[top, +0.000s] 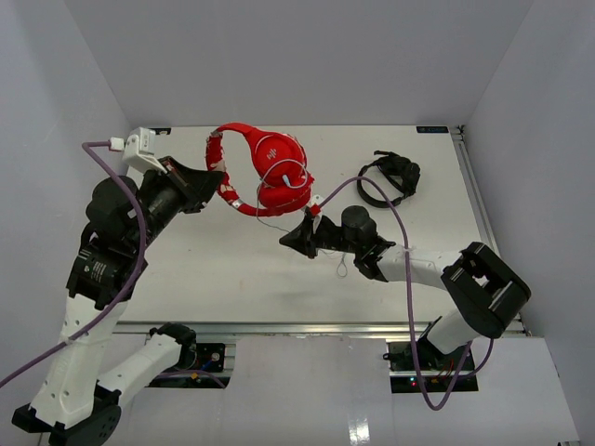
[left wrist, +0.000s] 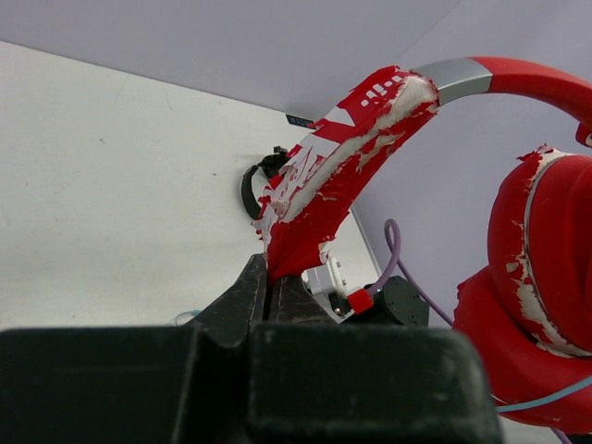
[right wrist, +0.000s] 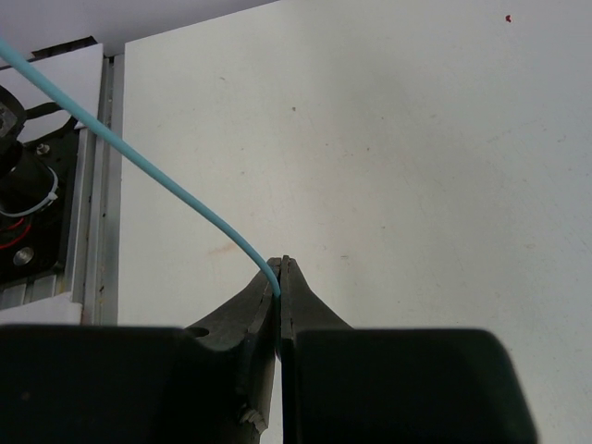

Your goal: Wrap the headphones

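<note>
The red headphones point(top: 270, 167) are held up at the back middle of the table, earcups stacked at the right end of the band. My left gripper point(top: 216, 182) is shut on the worn red headband point(left wrist: 319, 199). The earcups point(left wrist: 532, 287) hang at the right of the left wrist view. My right gripper point(top: 290, 239) is shut on the thin pale blue cable point(right wrist: 176, 185), just below the earcups. The cable point(top: 279, 178) loops over the earcups, and a loose end point(top: 342, 265) trails down onto the table.
Black headphones point(top: 390, 177) lie at the back right of the white table point(top: 232, 279). White walls enclose the table on three sides. A metal rail point(top: 325, 327) runs along the near edge.
</note>
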